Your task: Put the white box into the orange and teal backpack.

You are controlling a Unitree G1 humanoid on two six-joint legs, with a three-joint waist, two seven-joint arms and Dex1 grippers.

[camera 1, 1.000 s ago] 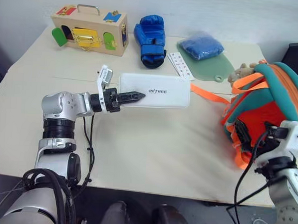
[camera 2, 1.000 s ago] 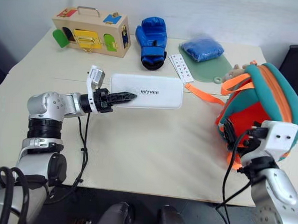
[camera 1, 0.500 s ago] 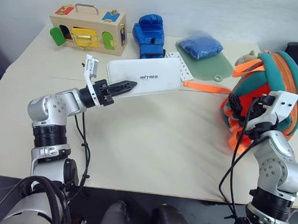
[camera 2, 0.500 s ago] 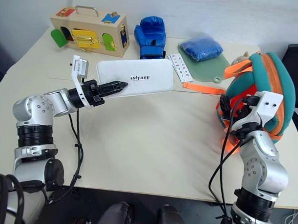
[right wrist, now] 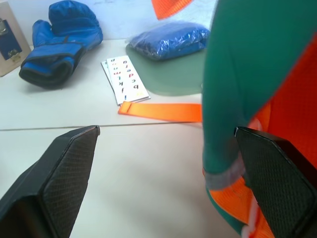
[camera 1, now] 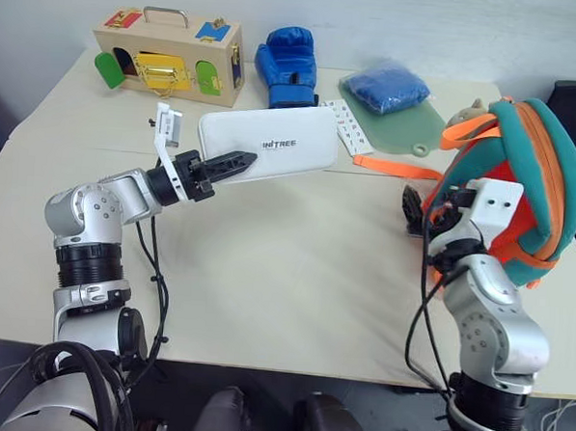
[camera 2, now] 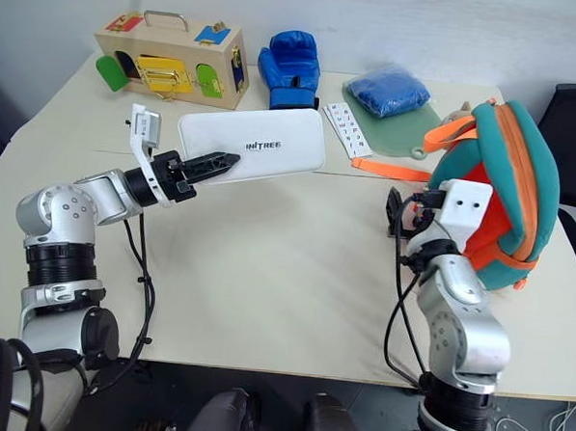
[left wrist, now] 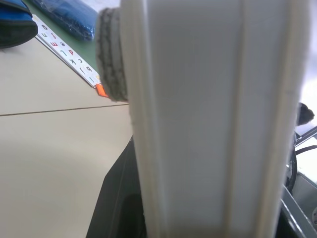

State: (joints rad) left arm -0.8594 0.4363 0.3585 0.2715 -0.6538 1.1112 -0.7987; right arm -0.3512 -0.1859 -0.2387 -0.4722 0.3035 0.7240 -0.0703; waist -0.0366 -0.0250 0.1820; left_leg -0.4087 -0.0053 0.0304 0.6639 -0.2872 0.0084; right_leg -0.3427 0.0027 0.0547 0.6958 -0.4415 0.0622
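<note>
While carrying: left gripper (camera 1: pixel 235 163) is clamped on the white box (camera 1: pixel 272 145), lifted clear of the table (camera 1: pixel 285 273).
Right gripper (right wrist: pixel 163 163): fingers wide apart at the orange and teal backpack (camera 1: pixel 522 179), far right.
Next, likely: open the bag's mouth, carry the box across.

Left fingers (camera 1: pixel 235 162) clamped, right fingers (right wrist: pixel 69 173) spread
</note>
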